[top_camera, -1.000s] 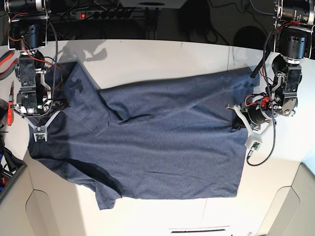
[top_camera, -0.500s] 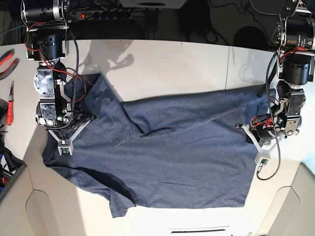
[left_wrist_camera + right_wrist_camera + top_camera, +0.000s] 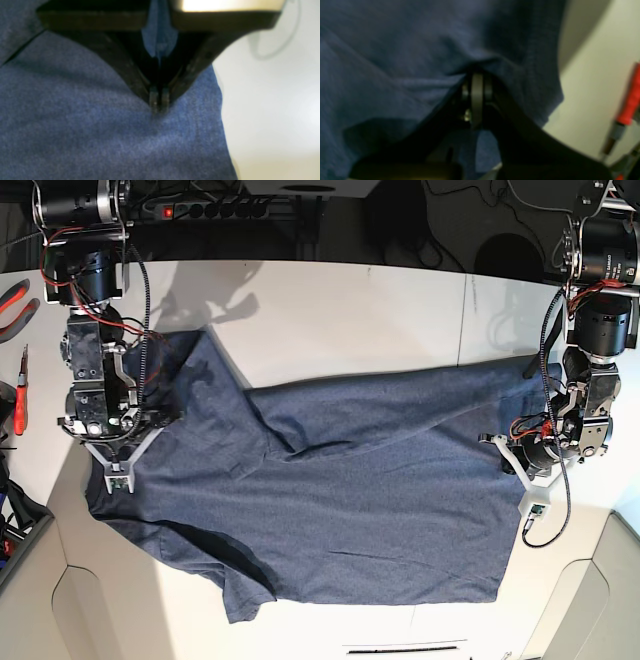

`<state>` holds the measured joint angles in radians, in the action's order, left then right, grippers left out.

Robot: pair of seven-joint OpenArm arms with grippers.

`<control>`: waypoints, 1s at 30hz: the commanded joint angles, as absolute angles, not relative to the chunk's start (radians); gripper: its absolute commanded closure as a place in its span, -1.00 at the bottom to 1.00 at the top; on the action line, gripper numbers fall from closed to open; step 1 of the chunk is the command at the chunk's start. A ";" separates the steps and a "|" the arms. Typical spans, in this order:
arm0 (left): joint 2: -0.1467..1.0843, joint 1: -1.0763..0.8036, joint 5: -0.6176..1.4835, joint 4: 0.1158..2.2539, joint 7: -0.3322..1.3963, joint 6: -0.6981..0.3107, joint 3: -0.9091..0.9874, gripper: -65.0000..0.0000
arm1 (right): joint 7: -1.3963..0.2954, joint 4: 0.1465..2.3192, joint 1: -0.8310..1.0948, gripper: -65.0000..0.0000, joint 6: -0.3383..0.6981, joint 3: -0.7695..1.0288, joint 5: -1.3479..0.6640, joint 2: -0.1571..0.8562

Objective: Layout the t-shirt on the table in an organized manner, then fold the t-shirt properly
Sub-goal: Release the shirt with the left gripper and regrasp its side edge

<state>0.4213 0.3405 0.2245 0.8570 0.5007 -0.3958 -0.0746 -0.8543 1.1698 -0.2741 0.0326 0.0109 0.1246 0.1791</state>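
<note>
The dark heathered navy-blue t-shirt (image 3: 340,490) lies spread across the broad white table (image 3: 350,310); both fingers pairs pinch its opposite side edges, left (image 3: 158,100) and right (image 3: 477,85). Bare tabletop borders the shirt's far edge.

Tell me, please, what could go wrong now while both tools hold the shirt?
1. The t-shirt still has a diagonal fold near the collar side; pulling further may keep that crease.
2. The left tool pinches fabric close to the hem edge, so the cloth could slip out.
3. The right tool holds the shirt near the table edge, where a red-handled hand tool lies; dragging cloth might catch it.
</note>
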 commanded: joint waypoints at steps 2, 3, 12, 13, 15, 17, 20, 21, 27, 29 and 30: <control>0.435 0.355 0.216 0.863 0.508 -0.385 -0.073 1.00 | -0.864 1.176 -0.288 1.00 0.022 0.014 0.134 0.187; 0.435 0.355 0.219 0.863 0.508 -0.385 -0.073 1.00 | -0.864 1.176 -0.288 1.00 0.022 0.014 0.135 0.186; 0.435 0.354 0.241 0.865 0.480 -0.337 -0.044 1.00 | -0.882 1.286 -0.288 1.00 0.022 0.014 0.134 0.185; 0.435 0.354 0.262 0.865 0.480 -0.354 -0.030 1.00 | -0.892 1.309 -0.288 1.00 0.022 0.014 0.134 0.185; 0.435 0.354 0.312 0.869 0.485 -0.412 0.013 1.00 | -0.910 1.357 -0.287 1.00 0.022 0.014 0.133 0.186; 0.435 0.354 0.384 0.879 0.501 -0.479 0.068 1.00 | -0.926 1.404 -0.287 1.00 0.022 0.014 0.131 0.185; 0.435 0.354 0.494 0.899 0.537 -0.588 0.154 0.83 | -0.933 1.455 -0.288 1.00 0.022 0.014 0.131 0.186; 0.435 0.354 0.525 0.904 0.554 -0.618 0.181 0.77 | -0.933 1.464 -0.287 1.00 0.022 0.014 0.131 0.185; 0.435 0.347 0.686 0.909 0.588 -0.698 0.285 0.69 | -0.920 1.468 -0.287 0.42 0.076 0.014 0.119 0.185; 0.435 0.346 0.737 0.909 0.588 -0.698 0.304 0.69 | -0.920 1.468 -0.287 0.41 0.087 0.014 0.103 0.185; 0.435 0.346 0.755 0.910 0.588 -0.698 0.309 0.69 | -0.920 1.468 -0.287 0.41 0.093 0.014 0.092 0.185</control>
<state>0.4183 0.3191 0.7334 0.8925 0.6056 -0.6819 0.3046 -0.9375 1.4502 -0.2634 0.0872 0.0109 0.0933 0.1799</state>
